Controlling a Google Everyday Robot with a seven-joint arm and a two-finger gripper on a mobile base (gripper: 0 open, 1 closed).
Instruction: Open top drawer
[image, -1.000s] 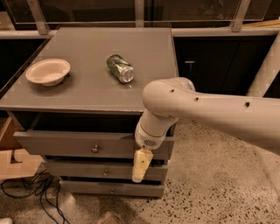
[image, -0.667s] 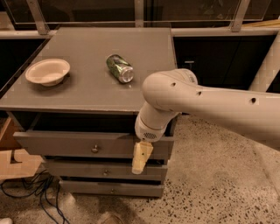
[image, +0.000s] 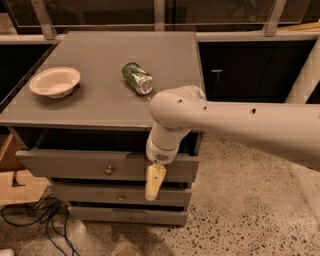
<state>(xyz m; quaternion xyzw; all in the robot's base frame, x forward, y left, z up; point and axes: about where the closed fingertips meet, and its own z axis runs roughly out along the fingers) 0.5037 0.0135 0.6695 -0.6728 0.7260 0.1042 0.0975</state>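
Grey top drawer (image: 65, 162) is drawn partly out; pincer (image: 154, 184) is hung at three o'clock of its knob (image: 108, 170), state cannot be told; more pull judged needed

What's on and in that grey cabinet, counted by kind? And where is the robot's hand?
Grey wooden drawers with round metal knobs: 3 (top drawer, partly out; middle drawer; bottom drawer)
Cream round bowl: 1
Green metal can, on its side: 1
Total: 5
The cream end effector hangs before the top drawer's front, right of its knob.
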